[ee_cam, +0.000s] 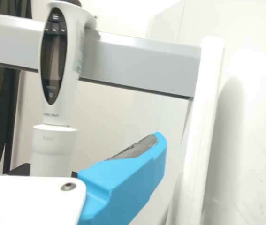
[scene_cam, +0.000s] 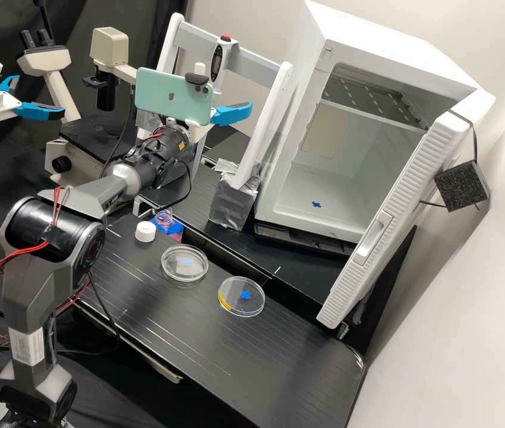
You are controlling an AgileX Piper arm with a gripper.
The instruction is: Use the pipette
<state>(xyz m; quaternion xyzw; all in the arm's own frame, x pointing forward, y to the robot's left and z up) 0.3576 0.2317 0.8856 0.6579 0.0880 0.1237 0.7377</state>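
Black bench (scene_cam: 276, 351) runs beside a pale wall (scene_cam: 472, 309), the tool (scene_cam: 233, 113) spread near the pipette (scene_cam: 217, 64).

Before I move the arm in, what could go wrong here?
The pipette hangs upright on the crossbar; an off-centre approach could knock it loose.
The white upright rises near the blue finger; sideways drift might scrape it.
Two dishes lie on the bench; a low elbow swing could nudge them.

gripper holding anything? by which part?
Nothing held. The white pipette with black display hangs at the light grey crossbar, a gap between it and the one blue gripper finger seen beside it.
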